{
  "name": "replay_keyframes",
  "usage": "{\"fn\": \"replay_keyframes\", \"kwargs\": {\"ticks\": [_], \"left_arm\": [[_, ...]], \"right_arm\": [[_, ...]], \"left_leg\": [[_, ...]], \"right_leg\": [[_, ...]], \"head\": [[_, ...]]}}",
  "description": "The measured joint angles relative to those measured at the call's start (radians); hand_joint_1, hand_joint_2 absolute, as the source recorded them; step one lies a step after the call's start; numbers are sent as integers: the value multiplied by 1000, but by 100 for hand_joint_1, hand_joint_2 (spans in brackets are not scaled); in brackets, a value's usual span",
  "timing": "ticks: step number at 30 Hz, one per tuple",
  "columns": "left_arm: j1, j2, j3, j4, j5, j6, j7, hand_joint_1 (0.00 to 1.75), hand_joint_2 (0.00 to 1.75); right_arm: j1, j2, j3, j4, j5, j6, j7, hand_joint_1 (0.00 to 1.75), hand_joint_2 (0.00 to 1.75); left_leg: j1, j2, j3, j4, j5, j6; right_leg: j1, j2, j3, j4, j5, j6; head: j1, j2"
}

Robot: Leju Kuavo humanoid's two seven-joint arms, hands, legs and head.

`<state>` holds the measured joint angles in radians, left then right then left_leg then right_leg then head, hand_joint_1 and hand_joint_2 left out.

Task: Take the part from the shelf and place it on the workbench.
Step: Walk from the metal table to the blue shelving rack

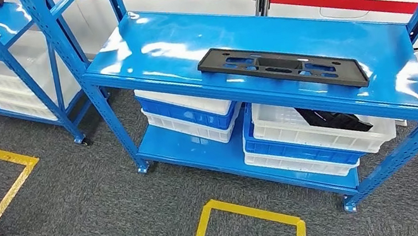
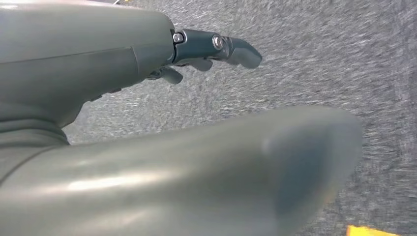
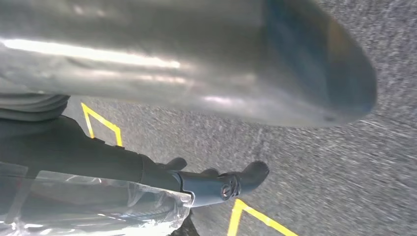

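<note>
On the blue shelf's (image 1: 181, 45) top level lies the black part (image 1: 282, 67), a long flat plate with cut-outs, toward the right end. Both arms hang over grey carpet: the left hand (image 2: 216, 49) holds nothing, fingers loosely extended. The right hand (image 3: 216, 184) looks empty too, though clear plastic film covers part of it. A sound approach would square up close, then reach for the plate's near edge. No bench is in view.

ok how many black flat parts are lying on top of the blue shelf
1. The black flat part lies on the top of the blue shelf, toward its right end. A dark item sits in a white bin below; more may be hidden.
</note>
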<state>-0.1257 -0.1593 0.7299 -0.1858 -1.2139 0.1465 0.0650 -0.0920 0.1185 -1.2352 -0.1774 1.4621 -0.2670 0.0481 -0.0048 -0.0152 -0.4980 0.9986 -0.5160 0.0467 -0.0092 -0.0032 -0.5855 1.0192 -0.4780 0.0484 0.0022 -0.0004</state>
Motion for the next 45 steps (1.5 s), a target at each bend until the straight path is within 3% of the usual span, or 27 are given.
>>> {"fn": "replay_keyframes", "kwargs": {"ticks": [2,4,6,8,9,10,11,13,15,17,19,23,27,31,33,35,37,39,40,42,43,45], "left_arm": [[-2,0,0,0,0,-2,0,0,0],[-3,0,0,0,-1,-4,-2,0,0],[-6,0,0,0,-6,-4,-6,0,0],[-7,-1,-1,0,-12,-2,-10,0,0],[-7,-1,-1,0,-15,0,-12,0,0],[-7,-1,-1,0,-18,0,-12,0,0],[-7,0,-1,0,-20,0,-13,0,0],[-8,1,-1,0,-22,0,-14,0,0],[-9,1,-1,0,-22,0,-15,0,0],[-10,0,-1,0,-23,-2,-16,0,0],[-10,-1,-1,0,-26,-3,-16,0,0],[-12,0,-1,0,-31,-5,-15,0,0],[-12,0,-1,0,-32,-11,-14,0,0],[-15,0,-1,0,-37,-14,-17,0,0],[-17,0,-2,0,-40,-14,-20,0,0],[-20,0,-2,0,-42,-13,-23,0,0],[-23,0,-2,0,-42,-12,-24,0,0],[-24,-1,-2,0,-43,-12,-24,0,0],[-25,-1,-2,0,-43,-12,-24,0,0],[-26,-1,-2,0,-43,-13,-24,0,0],[-27,0,-2,0,-43,-14,-24,0,0],[-28,0,-2,0,-43,-15,-24,0,0]], "right_arm": [[-2,0,0,0,-5,0,0,0,0],[-2,0,0,0,-8,0,-2,0,0],[-3,1,-1,0,-9,0,-7,0,87],[-4,0,-1,0,-10,1,-18,0,175],[-4,1,-1,0,-11,1,-23,0,175],[-3,1,-1,0,-14,1,-27,0,175],[-3,2,-1,0,-18,1,-29,0,175],[-3,4,-1,0,-26,0,-30,0,175],[-4,6,-2,0,-30,-1,-30,0,175],[-4,6,-2,0,-31,-1,-29,0,87],[-4,5,-2,0,-32,-1,-26,0,0],[-5,5,-3,0,-32,-2,-15,0,0],[-5,6,-3,0,-32,-2,-9,0,0],[-5,9,-3,0,-32,-2,-9,0,0],[-6,10,-3,0,-32,-2,-9,0,0],[-7,11,-3,0,-33,-2,-9,0,0],[-6,11,-2,0,-34,-2,-9,0,0],[-4,11,-3,0,-35,-2,-9,0,0],[-3,11,-3,0,-36,-2,-9,0,0],[-3,11,-3,0,-36,-2,-9,0,0],[-4,11,-3,0,-37,-2,-9,0,0],[-9,11,-3,0,-38,-3,-9,0,0]], "left_leg": [[-1,0,10,8,-9,-11],[1,3,9,31,-16,-20],[7,6,-32,110,-51,-31],[13,8,-111,232,-105,-41],[16,8,-146,275,-120,-46],[18,9,-166,287,-114,-48],[21,10,-169,261,-84,-49],[24,13,-132,135,10,-48],[21,15,-105,46,36,-41],[18,15,-102,30,38,-41],[13,14,-97,26,65,-37],[-2,12,-95,28,60,-21],[-7,12,-96,28,56,-12],[-14,12,-95,28,52,1],[-10,15,-90,22,54,10],[-3,22,-85,14,57,21],[-3,32,-83,13,55,27],[-4,42,-81,14,52,27],[-5,47,-79,14,50,25],[-5,59,-70,14,44,18],[-7,67,-64,15,40,13],[-11,82,-55,16,31,0]], "right_leg": [[2,-2,7,-6,5,-29],[-6,0,23,-11,10,-44],[-11,1,38,-14,8,-53],[-11,1,41,-14,3,-59],[-11,1,42,-14,0,-61],[-11,2,45,-14,-3,-62],[-12,4,50,-14,-7,-61],[-13,6,61,-14,-16,-54],[-10,7,66,-14,-25,-42],[0,5,62,-10,-36,-42],[7,2,59,-9,-39,-43],[1,2,65,-21,-35,-26],[-4,2,68,-28,-35,-18],[-14,2,70,-35,-34,0],[-14,4,71,-30,-39,8],[-13,4,43,37,-73,4],[-13,4,-31,176,-129,-7],[-11,4,-92,271,-152,-5],[-10,3,-94,261,-137,1],[-10,-19,-42,136,-71,15],[-9,-42,-13,68,-39,15],[-3,-72,15,-2,-6,-2]], "head": [[-2,0],[-5,0],[-7,0],[-9,0],[-9,0],[-9,0],[-10,0],[-10,0],[-10,0],[-9,0],[-7,0],[-5,0],[-5,0],[-6,0],[-6,0],[-2,0],[1,0],[1,0],[2,0],[2,0],[3,0],[3,0]]}}
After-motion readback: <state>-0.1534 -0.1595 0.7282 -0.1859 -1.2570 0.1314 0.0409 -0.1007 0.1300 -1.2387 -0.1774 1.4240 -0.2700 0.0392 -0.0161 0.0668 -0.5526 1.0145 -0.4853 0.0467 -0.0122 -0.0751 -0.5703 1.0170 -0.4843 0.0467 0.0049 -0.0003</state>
